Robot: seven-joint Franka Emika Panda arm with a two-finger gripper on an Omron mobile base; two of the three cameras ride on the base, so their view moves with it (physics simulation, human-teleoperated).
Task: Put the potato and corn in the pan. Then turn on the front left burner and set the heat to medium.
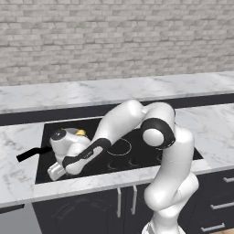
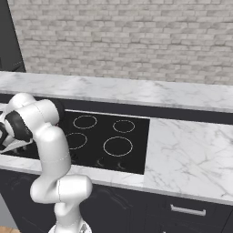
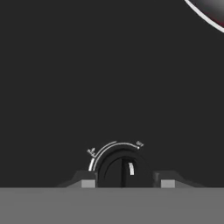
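From the left base view, the arm is bent low over the front left corner of the black stovetop (image 1: 137, 137), and the hand (image 1: 55, 172) sits right at the stovetop's front edge, next to the marble counter (image 1: 18, 178). Just behind the hand, toward the wall, there's a sliver of yellow, the corn (image 1: 81, 133), with the pan's (image 1: 68, 132) black handle poking left; the arm hides the potato.

The right base view tucks the arm against the stovetop's left side, burner rings lying bare to its right.

The hand view is the one that matters: the knob (image 3: 120, 168) lies dead ahead, centred between the two fingertips (image 3: 87, 183), its white pointer bar running almost straight away from the hand. The fingertips stand on either side of the knob, open around it. The pan's rim peeks in beyond the knob, upper right.
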